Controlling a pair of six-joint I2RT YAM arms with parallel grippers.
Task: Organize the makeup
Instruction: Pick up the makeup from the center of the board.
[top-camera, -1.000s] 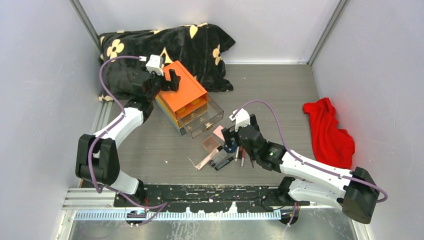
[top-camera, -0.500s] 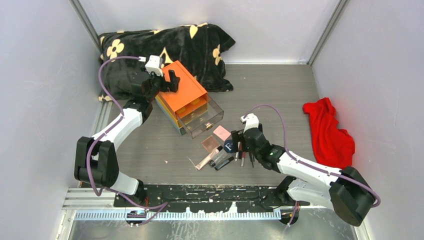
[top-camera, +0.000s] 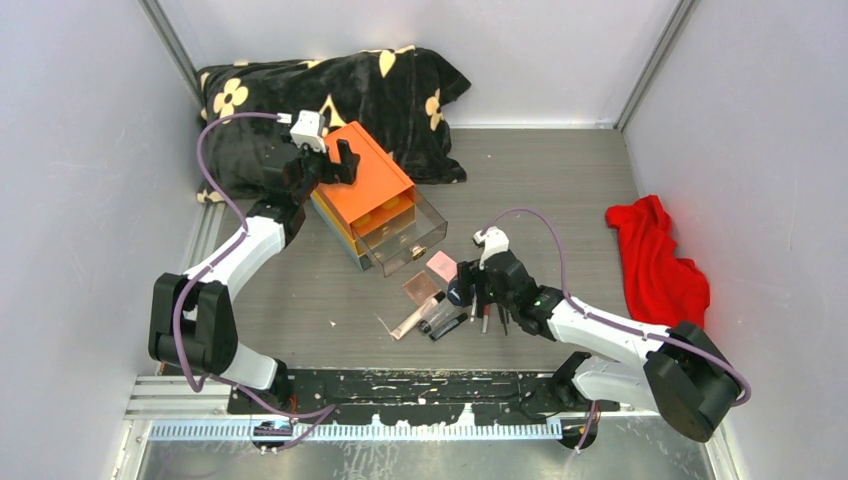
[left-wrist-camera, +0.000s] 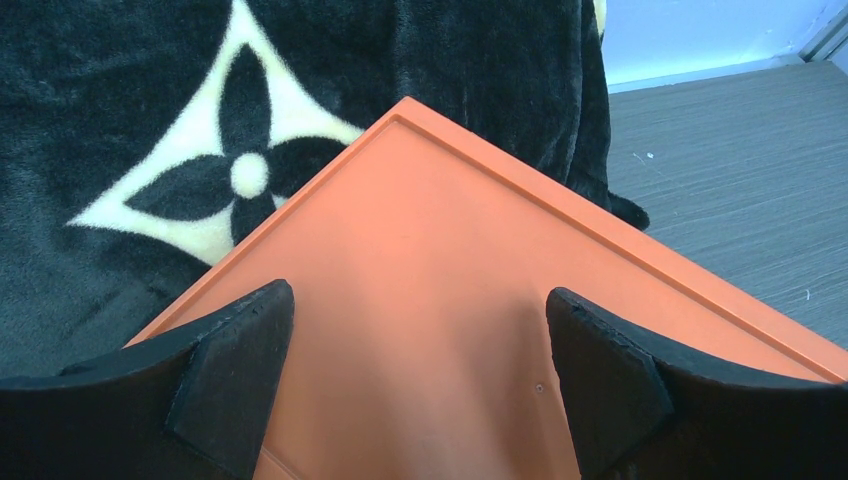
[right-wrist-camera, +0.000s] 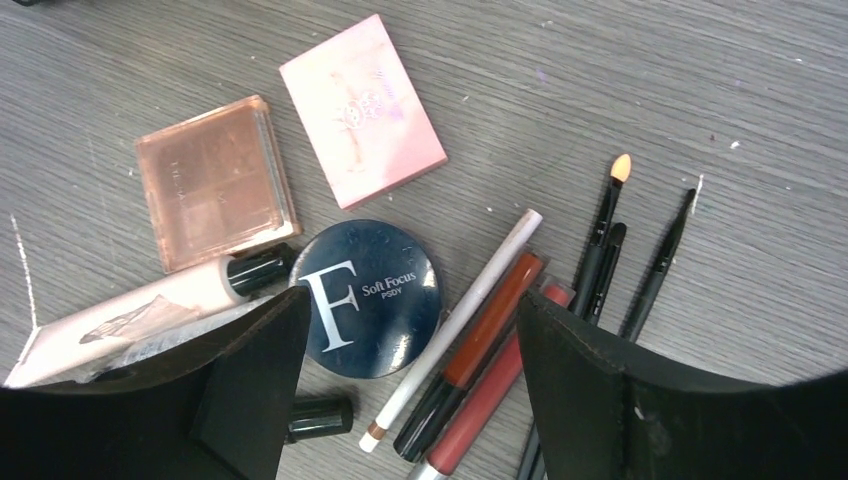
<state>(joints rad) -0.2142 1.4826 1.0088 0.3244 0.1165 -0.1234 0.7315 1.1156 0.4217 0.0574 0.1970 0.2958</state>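
The makeup lies in a loose pile on the table. In it are a pink square compact (right-wrist-camera: 362, 110), a clear brownish compact (right-wrist-camera: 215, 182), a round dark compact with a white F (right-wrist-camera: 370, 297), a pinkish tube (right-wrist-camera: 140, 312), a white pencil (right-wrist-camera: 460, 315), a red gloss tube (right-wrist-camera: 485, 340) and thin black brushes (right-wrist-camera: 600, 260). My right gripper (right-wrist-camera: 410, 340) hangs open just over the pile (top-camera: 440, 300), its fingers straddling the round compact, pencil and gloss without touching them. My left gripper (left-wrist-camera: 420, 340) stands open over the orange box top (left-wrist-camera: 430, 250), holding nothing.
The orange box (top-camera: 372, 185) has its clear lower drawer (top-camera: 405, 237) pulled out toward the pile. A black flowered blanket (top-camera: 330, 95) fills the back left corner. A red cloth (top-camera: 660, 265) lies at the right, near the wall.
My right gripper has come down lower over the makeup pile, with its fingers drawn in a little. The left arm has stayed where it was.
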